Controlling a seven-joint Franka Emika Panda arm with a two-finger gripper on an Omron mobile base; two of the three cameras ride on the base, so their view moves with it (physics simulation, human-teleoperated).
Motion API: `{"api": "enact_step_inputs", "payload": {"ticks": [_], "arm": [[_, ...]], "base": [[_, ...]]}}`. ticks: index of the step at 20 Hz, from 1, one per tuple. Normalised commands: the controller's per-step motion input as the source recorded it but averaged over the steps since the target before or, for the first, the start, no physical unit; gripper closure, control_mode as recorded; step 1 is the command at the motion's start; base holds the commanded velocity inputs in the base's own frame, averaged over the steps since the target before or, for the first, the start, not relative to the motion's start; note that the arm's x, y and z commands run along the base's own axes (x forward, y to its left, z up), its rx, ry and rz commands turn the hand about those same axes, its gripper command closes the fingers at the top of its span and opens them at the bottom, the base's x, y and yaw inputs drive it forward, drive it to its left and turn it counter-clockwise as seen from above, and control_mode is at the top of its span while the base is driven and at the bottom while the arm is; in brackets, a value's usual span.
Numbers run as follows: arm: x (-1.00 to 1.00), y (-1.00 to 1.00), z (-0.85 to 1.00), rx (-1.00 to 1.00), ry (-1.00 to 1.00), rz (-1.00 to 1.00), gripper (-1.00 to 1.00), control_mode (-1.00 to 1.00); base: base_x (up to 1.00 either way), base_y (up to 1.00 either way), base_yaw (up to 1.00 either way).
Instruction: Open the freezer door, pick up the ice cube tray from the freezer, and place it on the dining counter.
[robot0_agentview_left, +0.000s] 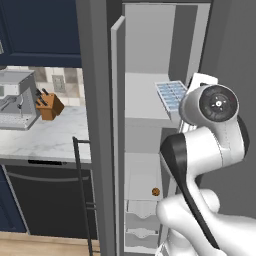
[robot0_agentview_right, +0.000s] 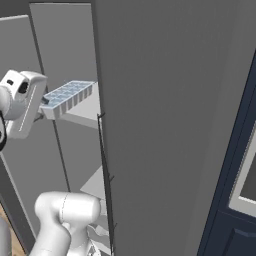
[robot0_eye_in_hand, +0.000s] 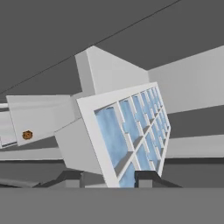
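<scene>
The two-finger gripper (robot0_eye_in_hand: 111, 178) is closed on the near end of the small white ice cube tray with blue cubes (robot0_eye_in_hand: 131, 135), at the grey freezer shelf's (robot0_agentview_left: 142, 97) edge. The tray's long side points straight away from the hand.

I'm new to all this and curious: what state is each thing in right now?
freezer door: swung open.
freezer: open, shelves showing.
ice cube tray: tilted, near end between the fingertips, off the shelf.
gripper: shut on the tray's end.
small brown item: resting on a lower shelf.
</scene>
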Motion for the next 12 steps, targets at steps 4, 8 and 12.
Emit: {"api": "enact_step_inputs", "payload": {"ticks": [4,8,12], "arm": [[-0.13,-0.01,0.01,0.00,0.05,0.01,1.00,-1.00],[-0.01,-0.10,0.00,0.00,0.00,0.00,1.00,-1.00],[0.00,-0.19,0.00,0.00,0.00,0.00,1.00,-1.00]], "base": [[0.00,0.00,0.00],[0.00,0.00,0.00],[0.00,0.00,0.00]]}}
